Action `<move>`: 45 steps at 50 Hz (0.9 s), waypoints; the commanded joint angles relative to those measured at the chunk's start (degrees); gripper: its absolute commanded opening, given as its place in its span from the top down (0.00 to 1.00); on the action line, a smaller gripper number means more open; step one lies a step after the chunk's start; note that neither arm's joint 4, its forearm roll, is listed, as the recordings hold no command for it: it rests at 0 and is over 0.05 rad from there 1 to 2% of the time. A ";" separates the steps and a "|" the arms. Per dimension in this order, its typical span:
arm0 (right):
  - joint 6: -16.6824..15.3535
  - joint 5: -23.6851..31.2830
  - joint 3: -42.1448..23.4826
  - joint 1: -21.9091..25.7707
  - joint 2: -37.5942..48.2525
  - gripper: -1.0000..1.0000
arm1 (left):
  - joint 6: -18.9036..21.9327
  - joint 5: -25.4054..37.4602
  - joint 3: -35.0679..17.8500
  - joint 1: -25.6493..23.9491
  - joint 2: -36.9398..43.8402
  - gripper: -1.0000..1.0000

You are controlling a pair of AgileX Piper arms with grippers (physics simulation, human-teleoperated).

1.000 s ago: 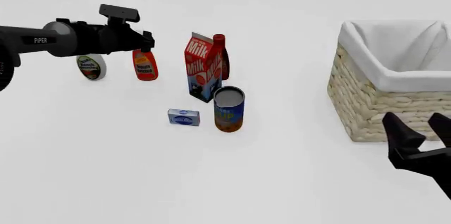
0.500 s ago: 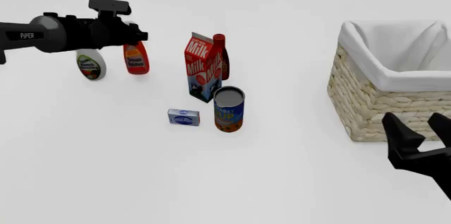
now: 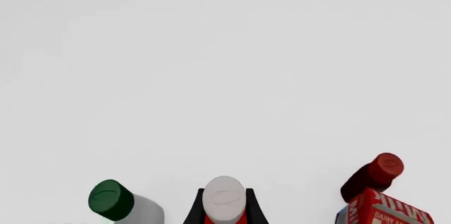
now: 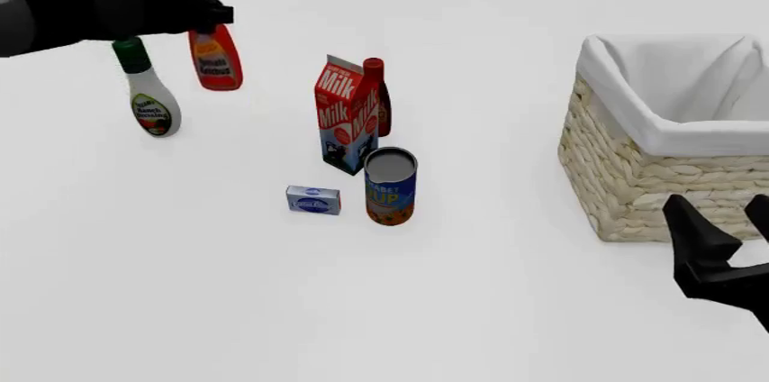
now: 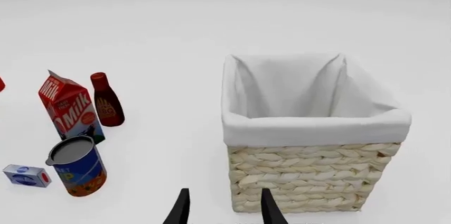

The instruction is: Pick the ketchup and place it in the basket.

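Observation:
The ketchup (image 4: 216, 62), a red-orange bottle with a yellow label, hangs above the table at the far left. My left gripper (image 4: 204, 17) is shut on its neck. In the left wrist view its white-grey cap (image 3: 224, 196) sits between the two dark fingers (image 3: 194, 212). The basket (image 4: 637, 161), woven wicker with a white liner, stands at the right, well apart from the ketchup. My right gripper (image 4: 730, 236) hovers open at the basket's near side with nothing in it; the right wrist view shows it (image 5: 224, 208) just in front of the basket wall (image 5: 310, 182).
A white bottle with a green cap (image 4: 149, 98) stands just left of the ketchup. In the middle are a milk carton (image 4: 345, 116), a dark red bottle (image 4: 376, 94) behind it, a blue can (image 4: 391, 186) and a small blue-white box (image 4: 313, 200).
The left arm has risen and drifted left, carrying the ketchup up off the table. The white bottle's green cap is now uncovered. The right gripper has barely moved.

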 commanded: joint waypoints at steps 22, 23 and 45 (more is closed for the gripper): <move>-1.62 15.57 -8.87 14.97 -7.98 0.00 | 1.25 8.02 17.90 -6.45 -32.57 1.00; -1.90 15.48 -9.33 15.69 -7.13 0.00 | 1.23 8.38 18.15 -6.54 -33.31 1.00; 0.56 17.16 -18.99 33.86 -1.14 0.00 | 3.14 15.71 24.41 -16.02 -49.56 1.00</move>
